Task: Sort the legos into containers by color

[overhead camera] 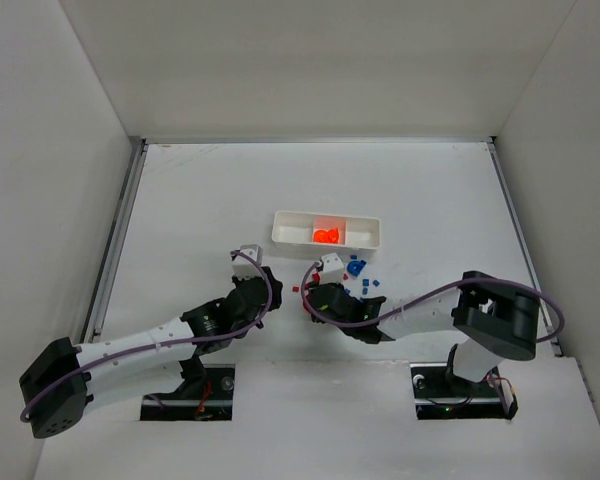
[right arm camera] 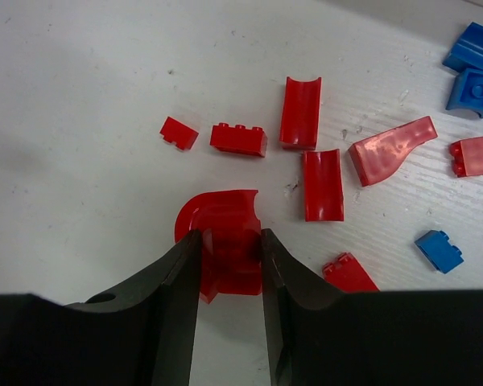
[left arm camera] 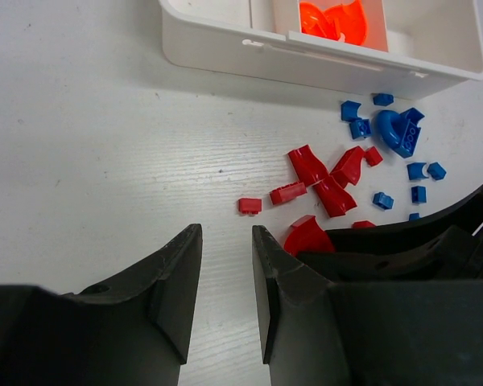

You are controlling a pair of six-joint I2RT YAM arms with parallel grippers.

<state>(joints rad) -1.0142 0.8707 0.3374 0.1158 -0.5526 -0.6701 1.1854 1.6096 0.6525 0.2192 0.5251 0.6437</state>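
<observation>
The white three-compartment tray (overhead camera: 280, 232) (left arm camera: 225, 44) holds orange legos (overhead camera: 326, 235) (left arm camera: 334, 20) in its middle compartment. Red legos (right arm camera: 300, 112) (left arm camera: 310, 165) and blue legos (left arm camera: 398, 129) (right arm camera: 475, 48) (overhead camera: 356, 267) lie loose on the table in front of it. My right gripper (right arm camera: 229, 237) (overhead camera: 315, 297) is low on the table. Its two fingers press the sides of a curved red lego (right arm camera: 221, 211) (left arm camera: 306, 236). My left gripper (left arm camera: 226, 233) (overhead camera: 268, 290) hovers just left of the red pile, open over bare table with nothing between its fingers.
White walls enclose the table on three sides. The right arm's fingers (left arm camera: 435, 233) sit close to my left gripper's right finger. The tray's left and right compartments show nothing inside from the top view.
</observation>
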